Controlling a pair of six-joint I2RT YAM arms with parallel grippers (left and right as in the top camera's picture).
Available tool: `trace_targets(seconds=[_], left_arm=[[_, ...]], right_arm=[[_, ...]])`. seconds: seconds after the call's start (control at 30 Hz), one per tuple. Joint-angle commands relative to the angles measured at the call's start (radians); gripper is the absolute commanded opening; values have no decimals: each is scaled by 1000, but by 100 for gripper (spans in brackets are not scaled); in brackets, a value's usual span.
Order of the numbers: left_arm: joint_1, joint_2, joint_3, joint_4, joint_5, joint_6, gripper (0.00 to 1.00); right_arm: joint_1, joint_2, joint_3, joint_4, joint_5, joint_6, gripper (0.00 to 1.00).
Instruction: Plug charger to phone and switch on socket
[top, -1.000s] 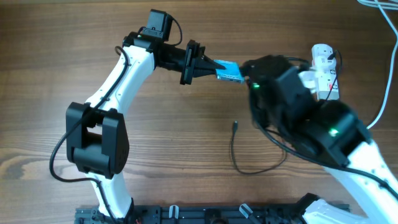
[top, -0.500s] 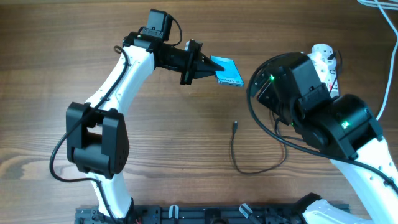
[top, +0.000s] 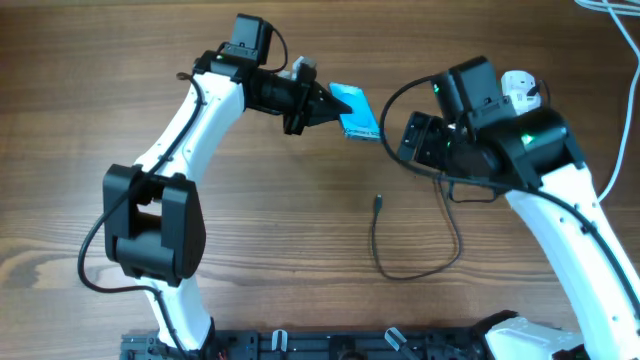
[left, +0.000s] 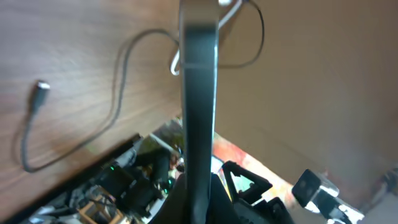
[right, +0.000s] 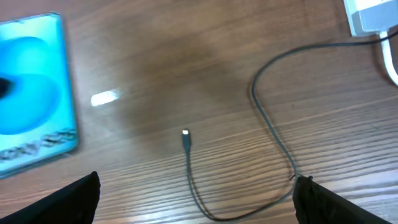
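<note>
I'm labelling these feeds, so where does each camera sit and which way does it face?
Overhead: fixed above, facing down on the wooden table; both white arms show, left hand gripping the flat cyan-screened smartphone.
Left wrist: on the left arm, sighting along the smartphone's edge above its hand.
Right wrist: facing down at the table between the open black fingers of the right hand.
Shared: both wrist views show the thin black charger cable.

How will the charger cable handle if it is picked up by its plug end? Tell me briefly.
Probably floppy: the charger lies in loose curves on the table, so the rest should sag and trail behind. Likely light, since it is thin. Its far end runs toward the socket, which may limit the slack. The small plug tip could twist in a grip.
</note>
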Motion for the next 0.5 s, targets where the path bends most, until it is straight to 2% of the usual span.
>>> trace_targets(seconds=[0.0, 0.2, 0.47], left_arm=[[47, -25, 17, 3, -71, 31, 4], [84, -25, 17, -29, -204, 31, 4], [84, -25, 17, -54, -373, 32, 4]], right_arm=[[-31, 22, -45, 0, -59, -39, 100], [-31, 56, -106, 16, -201, -121, 100], [-27, 146, -177, 24, -200, -113, 99]])
